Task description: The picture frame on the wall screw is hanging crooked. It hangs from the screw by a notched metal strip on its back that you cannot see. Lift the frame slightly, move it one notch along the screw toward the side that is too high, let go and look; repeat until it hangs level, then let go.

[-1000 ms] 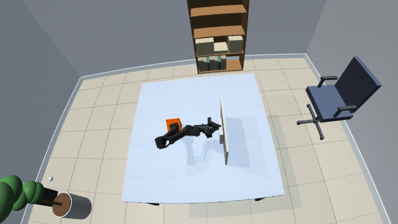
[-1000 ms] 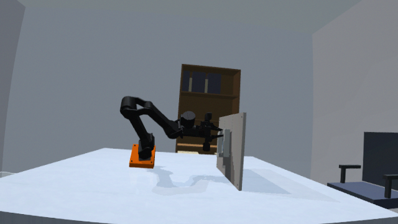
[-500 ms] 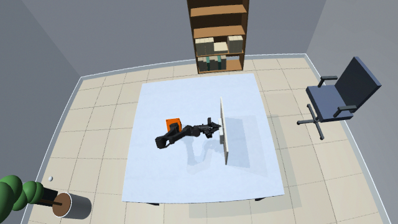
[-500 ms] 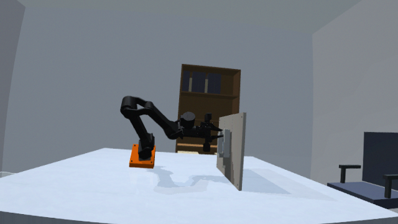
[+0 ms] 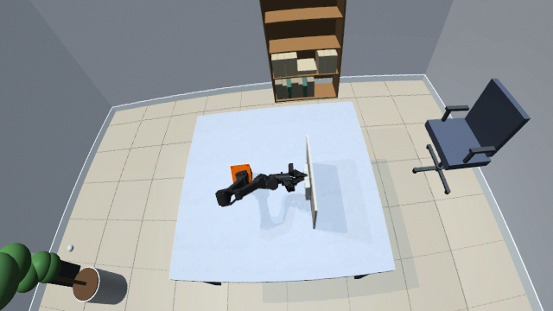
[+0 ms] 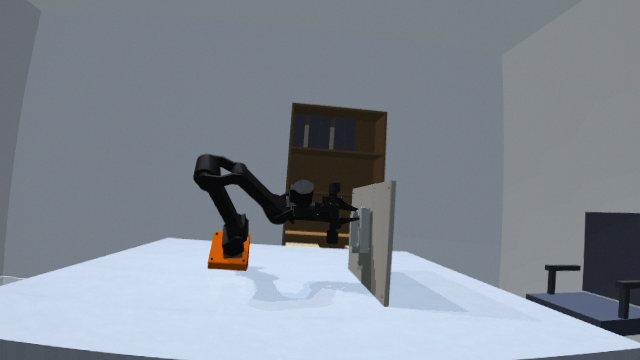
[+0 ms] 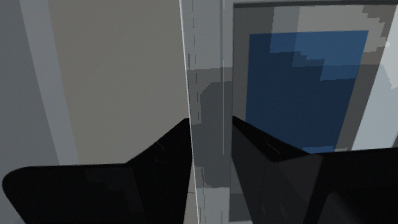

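The picture frame (image 5: 308, 193) (image 6: 365, 240) (image 7: 212, 45) is a pale grey frame around a blue picture (image 7: 295, 100), in front of the upright wall board (image 5: 315, 218) (image 6: 382, 250) (image 7: 115, 75). My gripper (image 5: 306, 174) (image 6: 358, 214) (image 7: 209, 124) is shut on the frame's top bar, with one fingertip above the bar and one below it. In the wrist view the bar runs between the two black fingers. The screw and the notched strip are hidden behind the frame. The frame is seen almost edge-on in the top and exterior views, so I cannot tell its tilt.
The arm's orange base (image 5: 240, 172) (image 6: 228, 264) stands on the white table (image 5: 225, 242) (image 6: 165, 310), on the side the frame faces. A bookshelf (image 5: 304, 43) (image 6: 336, 172), an office chair (image 5: 458, 140) (image 6: 610, 260) and a potted plant (image 5: 104, 285) stand beyond the table.
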Controlling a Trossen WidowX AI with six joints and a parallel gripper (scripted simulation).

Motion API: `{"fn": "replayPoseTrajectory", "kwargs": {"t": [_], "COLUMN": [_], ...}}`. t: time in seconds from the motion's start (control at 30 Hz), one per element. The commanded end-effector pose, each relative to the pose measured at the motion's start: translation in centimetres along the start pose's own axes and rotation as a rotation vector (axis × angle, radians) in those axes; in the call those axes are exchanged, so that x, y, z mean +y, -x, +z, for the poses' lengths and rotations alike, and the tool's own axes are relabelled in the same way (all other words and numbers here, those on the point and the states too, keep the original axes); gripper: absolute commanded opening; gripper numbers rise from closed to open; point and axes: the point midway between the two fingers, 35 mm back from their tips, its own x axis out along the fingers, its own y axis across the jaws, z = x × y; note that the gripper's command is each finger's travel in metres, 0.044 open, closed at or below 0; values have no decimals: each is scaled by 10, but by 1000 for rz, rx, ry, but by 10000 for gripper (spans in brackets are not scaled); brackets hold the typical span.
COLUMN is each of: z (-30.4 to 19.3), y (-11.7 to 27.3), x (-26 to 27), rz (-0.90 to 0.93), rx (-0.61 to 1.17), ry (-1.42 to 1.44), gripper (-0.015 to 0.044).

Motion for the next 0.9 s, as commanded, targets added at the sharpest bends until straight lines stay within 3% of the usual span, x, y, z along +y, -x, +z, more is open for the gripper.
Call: {"fn": "replayPoseTrajectory", "kwargs": {"t": [0.0,0.87], "z": [0,0], "y": [0,0], "x": [0,0], "rz": [0,0], "rx": [0,1], "ry": [-3,-170], "gripper": [0,0]}}
